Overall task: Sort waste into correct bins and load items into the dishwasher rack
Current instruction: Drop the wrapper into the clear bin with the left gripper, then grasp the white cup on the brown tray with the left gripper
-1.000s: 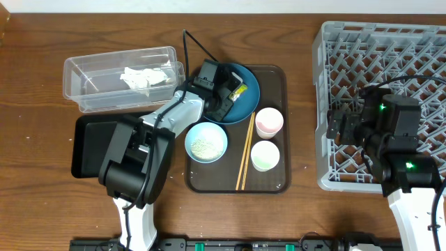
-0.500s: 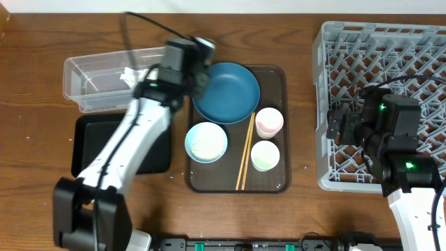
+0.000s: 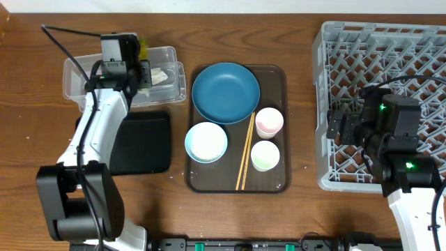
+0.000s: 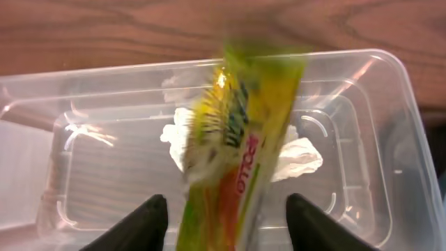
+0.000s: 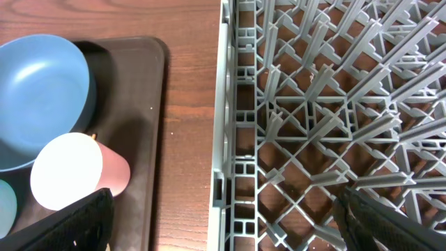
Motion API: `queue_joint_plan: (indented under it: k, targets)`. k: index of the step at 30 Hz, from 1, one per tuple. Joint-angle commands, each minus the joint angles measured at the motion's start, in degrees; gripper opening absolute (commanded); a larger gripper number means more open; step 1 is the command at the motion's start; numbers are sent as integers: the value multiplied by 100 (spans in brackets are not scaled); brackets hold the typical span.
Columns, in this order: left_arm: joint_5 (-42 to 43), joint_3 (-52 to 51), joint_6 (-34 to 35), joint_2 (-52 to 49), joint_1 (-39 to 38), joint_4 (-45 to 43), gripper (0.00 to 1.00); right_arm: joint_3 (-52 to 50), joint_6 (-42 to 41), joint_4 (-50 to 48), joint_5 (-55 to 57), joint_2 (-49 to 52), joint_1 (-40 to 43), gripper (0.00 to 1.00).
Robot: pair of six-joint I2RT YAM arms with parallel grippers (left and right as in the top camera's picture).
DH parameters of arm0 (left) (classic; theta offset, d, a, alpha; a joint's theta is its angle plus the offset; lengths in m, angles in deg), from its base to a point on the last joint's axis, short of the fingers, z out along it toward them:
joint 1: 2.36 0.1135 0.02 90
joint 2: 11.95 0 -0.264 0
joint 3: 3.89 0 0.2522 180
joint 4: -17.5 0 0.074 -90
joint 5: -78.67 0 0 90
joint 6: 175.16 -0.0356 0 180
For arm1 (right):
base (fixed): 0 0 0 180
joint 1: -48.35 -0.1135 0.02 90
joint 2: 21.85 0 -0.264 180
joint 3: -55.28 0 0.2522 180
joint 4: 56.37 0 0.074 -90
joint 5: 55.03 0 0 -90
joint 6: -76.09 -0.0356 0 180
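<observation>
The snack wrapper (image 4: 240,139) is now over the clear tub (image 4: 97,181), dropping from the opening left claw (image 4: 223,206), with the tub's rim seen on all sides of it. One crumpled tissue (image 4: 301,157) is seen on the tub floor behind it. A second ago the wrapper lay on the blue plate (image 3: 225,92); half a second ago it was being carried past the plate's left edge. The right claw (image 5: 223,202) is kept where it was, fingers spread wide over the left wall of the dishwasher rack (image 3: 390,49).

A strip of bare tabletop (image 3: 303,104) is left between rack and serving tray (image 3: 275,183). The black tray (image 3: 143,143) is just below the tub.

Counted on the serving tray: one plate, one pale-blue bowl (image 3: 206,142), two cups, pink cup (image 3: 269,123) and white cup (image 3: 265,155), and one pair of chopsticks (image 3: 244,157).
</observation>
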Motion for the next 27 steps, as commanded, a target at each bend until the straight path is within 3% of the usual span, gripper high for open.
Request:
queue_joint_plan:
  k: [1,4,13,20,27]
  targets:
    - [0,22,79,118,-13,-22,64,138,68,-2,-26,-15,-85,99]
    - [59,22,85,310,-72,90,65,138,68,-2,-26,-15,-85,99]
    - [1272,22,345,774,-951,1388,65,138,70,0,-24,-13,-85,99]
    - [2747,0,555,708,-2000,2253,65,138,68,-4,-24,-13,-85,99]
    - [2763,-232,833,693,-3047,2297,65,136,68,0,-24,-13,-85,99]
